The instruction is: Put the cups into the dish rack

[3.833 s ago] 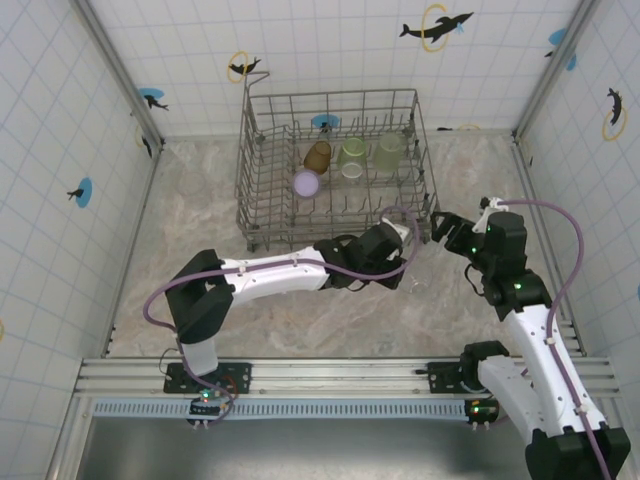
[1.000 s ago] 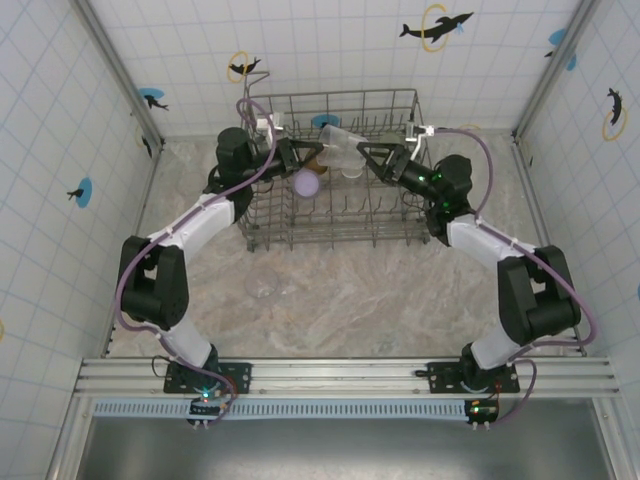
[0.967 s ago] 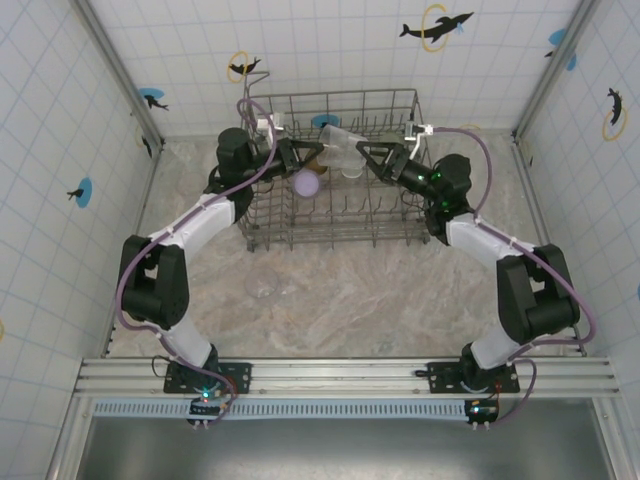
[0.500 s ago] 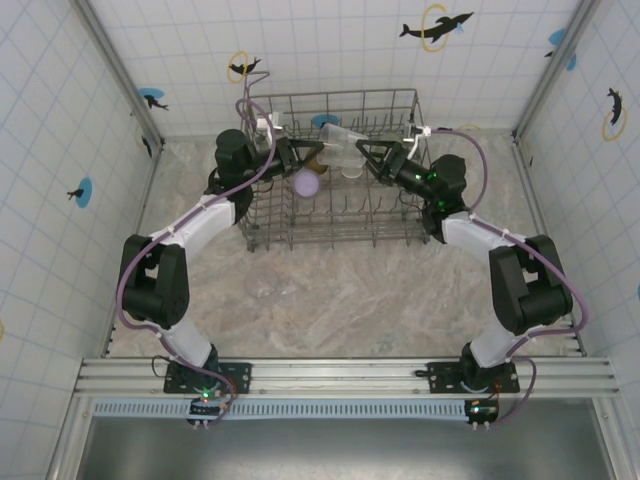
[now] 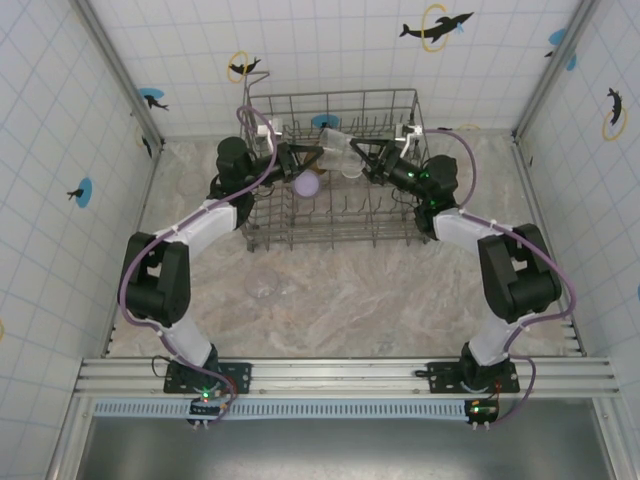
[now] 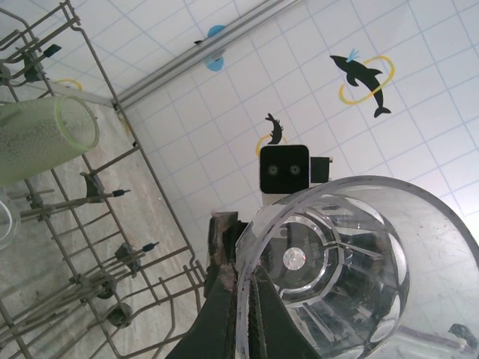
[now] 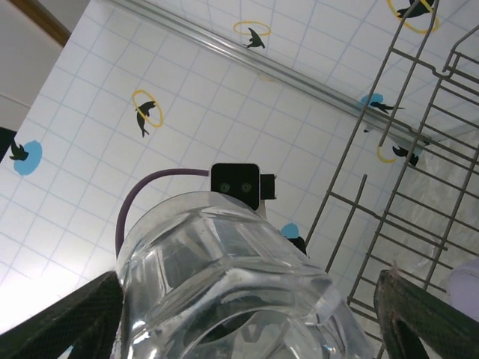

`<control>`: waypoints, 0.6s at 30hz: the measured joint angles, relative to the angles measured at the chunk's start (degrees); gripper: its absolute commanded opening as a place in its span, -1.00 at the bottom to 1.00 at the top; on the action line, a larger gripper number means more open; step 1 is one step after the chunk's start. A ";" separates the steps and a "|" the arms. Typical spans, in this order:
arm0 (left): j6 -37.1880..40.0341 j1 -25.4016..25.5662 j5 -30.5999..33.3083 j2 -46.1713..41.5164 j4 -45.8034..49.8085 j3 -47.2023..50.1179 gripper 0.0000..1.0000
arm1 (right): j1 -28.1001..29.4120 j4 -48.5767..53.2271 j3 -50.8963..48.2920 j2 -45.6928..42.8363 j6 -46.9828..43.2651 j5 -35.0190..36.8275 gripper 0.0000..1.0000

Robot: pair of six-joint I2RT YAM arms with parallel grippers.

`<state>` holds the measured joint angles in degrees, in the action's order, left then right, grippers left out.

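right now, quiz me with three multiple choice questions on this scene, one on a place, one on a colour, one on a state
1. Where is the loose clear cup? A on the table, in front of the dish rack; B inside the rack; C on an arm.
2. Which colour of cup is in the rack? A red; B black; C lilac.
3. How is the left pincer? A open, empty; B shut on the rim of the raised clear cup; C shut on a rack wire.

1 A, it lies on bare table outside the rack. 2 C, the lilac cup sits inside the rack. 3 B, its fingers pinch that rim.
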<state>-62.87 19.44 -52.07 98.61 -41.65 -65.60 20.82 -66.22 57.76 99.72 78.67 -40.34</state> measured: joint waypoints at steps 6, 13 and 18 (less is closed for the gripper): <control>0.02 -0.07 -0.02 0.66 -0.48 -0.35 -0.78 | 0.22 -2.95 1.86 1.64 4.13 -0.44 0.21; 1.81 -0.04 0.44 0.90 2.21 -1.77 -0.42 | 0.35 -3.54 1.86 1.77 4.63 -1.38 -0.10; 3.69 -0.28 2.56 0.87 5.84 -2.49 0.02 | 0.33 -0.55 1.86 1.40 2.08 -1.95 -0.11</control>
<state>-59.18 19.16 -49.52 99.48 -35.81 -68.10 21.15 -66.76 59.61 101.12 80.75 -42.28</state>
